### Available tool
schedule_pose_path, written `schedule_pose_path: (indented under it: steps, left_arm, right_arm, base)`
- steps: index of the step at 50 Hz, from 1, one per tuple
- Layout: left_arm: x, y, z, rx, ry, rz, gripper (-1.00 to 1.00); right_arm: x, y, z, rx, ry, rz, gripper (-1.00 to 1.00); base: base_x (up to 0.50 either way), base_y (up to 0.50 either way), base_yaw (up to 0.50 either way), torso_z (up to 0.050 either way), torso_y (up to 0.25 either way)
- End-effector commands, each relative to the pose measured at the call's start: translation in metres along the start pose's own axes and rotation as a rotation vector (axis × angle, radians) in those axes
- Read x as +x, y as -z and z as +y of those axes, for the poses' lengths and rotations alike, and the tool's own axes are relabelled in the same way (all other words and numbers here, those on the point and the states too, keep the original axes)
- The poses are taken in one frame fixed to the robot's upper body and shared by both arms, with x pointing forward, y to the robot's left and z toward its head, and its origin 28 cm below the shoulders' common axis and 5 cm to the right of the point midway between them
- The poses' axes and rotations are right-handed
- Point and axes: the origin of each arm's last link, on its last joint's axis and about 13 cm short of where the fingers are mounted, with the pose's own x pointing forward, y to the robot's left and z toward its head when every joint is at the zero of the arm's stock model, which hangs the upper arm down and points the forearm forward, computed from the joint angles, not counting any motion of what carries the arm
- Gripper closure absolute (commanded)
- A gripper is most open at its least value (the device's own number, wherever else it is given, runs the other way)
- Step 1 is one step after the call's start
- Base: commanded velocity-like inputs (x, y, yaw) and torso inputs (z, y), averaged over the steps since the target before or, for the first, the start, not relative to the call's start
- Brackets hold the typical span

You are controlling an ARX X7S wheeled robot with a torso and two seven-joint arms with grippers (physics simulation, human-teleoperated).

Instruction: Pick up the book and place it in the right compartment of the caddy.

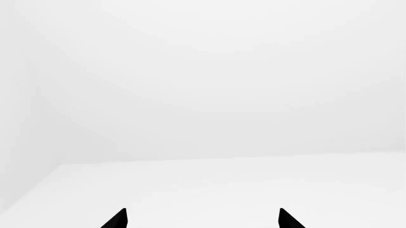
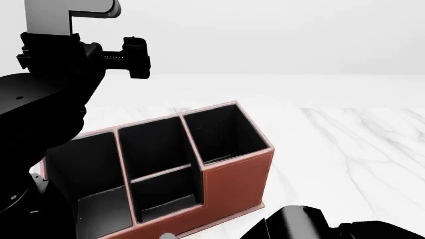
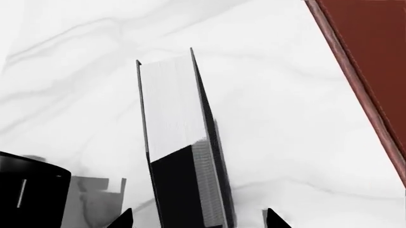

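The book (image 3: 174, 142), thin and black with a white page edge, stands on edge on the marble table. My right gripper (image 3: 198, 219) is open around its lower part, with a gap on each side between the book and the fingertips (image 3: 123, 219). The reddish-brown caddy (image 2: 236, 181) stands in the middle of the head view. Its right compartment (image 2: 222, 132) is tall, narrow, black inside and holds nothing. The caddy's outer wall also shows in the right wrist view (image 3: 374, 57). My left gripper (image 1: 201, 219) is open and empty, raised and facing a white wall. The book is hidden in the head view.
The caddy's wide left section (image 2: 89, 174) and split middle sections (image 2: 159, 164) are black inside. A dark round object (image 3: 28, 190) stands beside the book. My left arm (image 2: 47, 114) fills the head view's left. My right arm (image 2: 299, 226) is at its lower edge. The white marble table (image 2: 352, 149) extends right.
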Motion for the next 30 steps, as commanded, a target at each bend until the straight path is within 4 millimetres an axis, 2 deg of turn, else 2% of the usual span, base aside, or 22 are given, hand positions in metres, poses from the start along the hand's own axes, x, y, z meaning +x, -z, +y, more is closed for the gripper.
schedule_pose_path:
  steps: [1, 17, 20, 21, 23, 24, 26, 29, 30]
  left_arm:
    - [0.000, 0.000, 0.000, 0.002, 0.000, 0.002, -1.00]
    - [0.000, 0.000, 0.000, 0.007, -0.002, 0.005, -1.00]
    - [0.000, 0.000, 0.000, 0.006, -0.004, 0.005, -1.00]
    - [0.000, 0.000, 0.000, 0.006, -0.004, 0.005, -1.00]
    - [0.000, 0.000, 0.000, 0.006, -0.005, 0.004, -1.00]
    - [0.000, 0.000, 0.000, 0.006, -0.005, 0.004, -1.00]
    - [0.000, 0.000, 0.000, 0.005, -0.007, 0.005, -1.00]
    - [0.000, 0.000, 0.000, 0.006, -0.007, 0.006, -1.00]
    - [0.000, 0.000, 0.000, 0.006, -0.007, 0.006, -1.00]
  right_arm:
    - [0.017, 0.009, -0.006, 0.030, -0.026, 0.035, 1.00]
    - [0.007, 0.007, -0.005, 0.009, 0.053, 0.007, 1.00]
    - [-0.015, -0.003, 0.003, -0.008, 0.108, -0.029, 1.00]
    - [-0.015, -0.004, 0.004, -0.008, 0.108, -0.029, 1.00]
    - [-0.035, -0.011, 0.014, -0.029, 0.139, -0.047, 1.00]
    - [-0.036, -0.012, 0.015, -0.028, 0.139, -0.047, 1.00]
    - [-0.053, -0.017, 0.020, -0.035, 0.175, -0.069, 1.00]
    - [-0.068, -0.019, 0.023, -0.031, 0.226, -0.086, 1.00]
    - [-0.068, -0.019, 0.023, -0.031, 0.226, -0.086, 1.00]
  base:
    - [0.00, 0.00, 0.00, 0.000, 0.000]
    - [0.00, 0.00, 0.00, 0.000, 0.000]
    - [0.00, 0.00, 0.00, 0.000, 0.000]
    - [0.00, 0.00, 0.00, 0.000, 0.000]
    - [0.00, 0.00, 0.00, 0.000, 0.000]
    - [0.00, 0.00, 0.00, 0.000, 0.000]
    - [0.00, 0.00, 0.00, 0.000, 0.000]
    - [0.00, 0.00, 0.00, 0.000, 0.000]
    - [0.00, 0.00, 0.00, 0.000, 0.000]
